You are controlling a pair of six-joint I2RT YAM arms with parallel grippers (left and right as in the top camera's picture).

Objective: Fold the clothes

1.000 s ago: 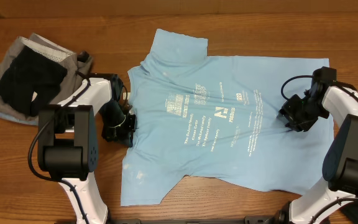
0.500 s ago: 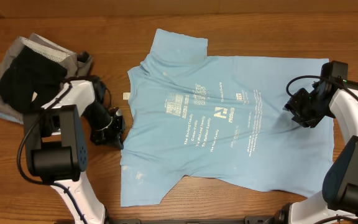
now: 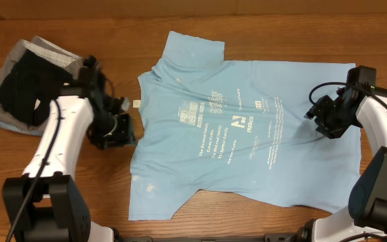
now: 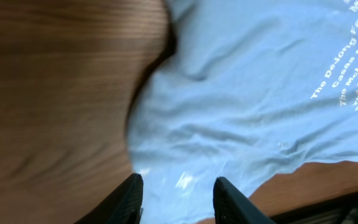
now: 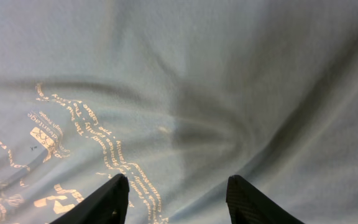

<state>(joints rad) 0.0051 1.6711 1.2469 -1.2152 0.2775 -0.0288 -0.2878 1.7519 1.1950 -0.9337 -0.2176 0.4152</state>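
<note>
A large light-blue T-shirt (image 3: 240, 128) with white lettering lies spread flat on the wooden table, collar to the left, hem to the right. My left gripper (image 3: 116, 128) is open and empty at the shirt's left edge, off the cloth; the left wrist view shows its fingers (image 4: 178, 196) above the shirt's edge (image 4: 247, 106). My right gripper (image 3: 324, 119) is open and empty above the shirt's right part; the right wrist view shows its fingers (image 5: 176, 199) over the printed cloth (image 5: 185, 81). Black and grey garments (image 3: 32, 84) lie piled at the far left.
A small pale tag (image 3: 138, 103) lies on the table beside the collar. The bare wooden table (image 3: 79, 27) surrounds the shirt. The arm bases stand at the front edge.
My left arm has drawn back to the left and up, off the shirt's edge. My right gripper has shifted slightly right and stayed over the shirt. The shirt's lower left corner has moved a little.
</note>
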